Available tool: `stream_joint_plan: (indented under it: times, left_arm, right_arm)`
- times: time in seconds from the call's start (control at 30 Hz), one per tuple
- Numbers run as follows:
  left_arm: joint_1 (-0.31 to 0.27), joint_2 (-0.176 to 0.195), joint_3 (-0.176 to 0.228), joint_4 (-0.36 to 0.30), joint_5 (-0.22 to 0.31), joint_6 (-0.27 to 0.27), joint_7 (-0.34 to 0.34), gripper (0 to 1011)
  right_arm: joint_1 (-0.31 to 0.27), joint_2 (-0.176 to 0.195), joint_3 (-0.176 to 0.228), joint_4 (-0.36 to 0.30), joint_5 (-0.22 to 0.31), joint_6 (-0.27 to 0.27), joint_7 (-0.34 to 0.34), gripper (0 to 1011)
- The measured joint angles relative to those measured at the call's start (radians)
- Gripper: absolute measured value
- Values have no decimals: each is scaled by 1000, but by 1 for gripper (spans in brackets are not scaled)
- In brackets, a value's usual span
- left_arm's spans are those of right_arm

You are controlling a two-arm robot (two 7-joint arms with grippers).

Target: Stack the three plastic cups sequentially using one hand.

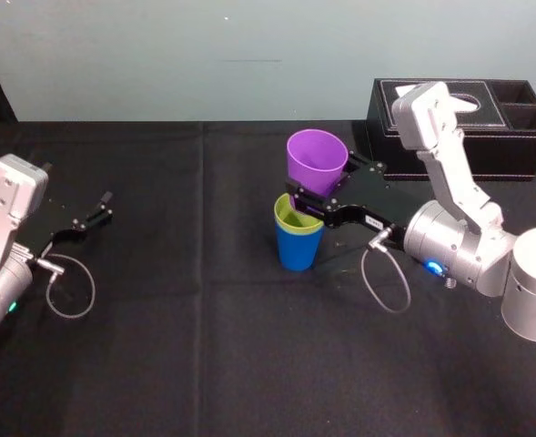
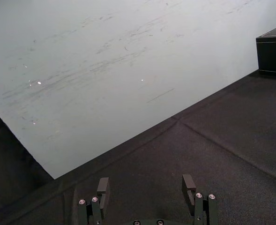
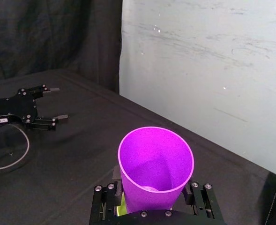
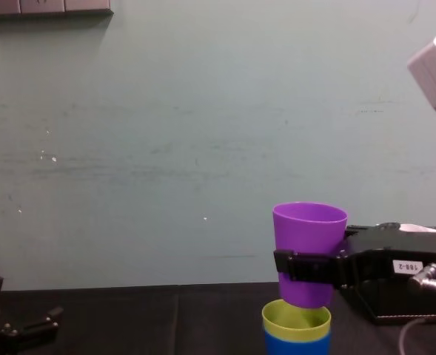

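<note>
Fingers (image 4: 299, 266) of right gripper (image 1: 318, 187) pinch purple cup (image 1: 316, 159) above blue cup (image 1: 298, 250) holding yellow-green cup (image 1: 290, 217); left gripper (image 2: 145, 187) gapes empty, far left.

Head cam: high, looking down over tabletop (image 1: 204, 364). Chest cam: low, facing wall (image 4: 166, 148). Wrist cams: close behind left pincer (image 2: 145, 185), right pincer (image 3: 152, 194). Head and chest share purple cup (image 1: 316, 162).

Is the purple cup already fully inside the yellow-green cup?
No, the right gripper holds the purple cup with only its base at the rim of the yellow-green cup.
</note>
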Motion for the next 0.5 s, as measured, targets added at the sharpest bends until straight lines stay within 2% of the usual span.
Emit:
stream_joint_plan:
  times: [0.5]
  left_arm:
    - [0, 0, 0, 0, 0, 0, 0, 1011]
  right_arm:
    - [35, -21, -35, 74, -12, -31, 3, 728]
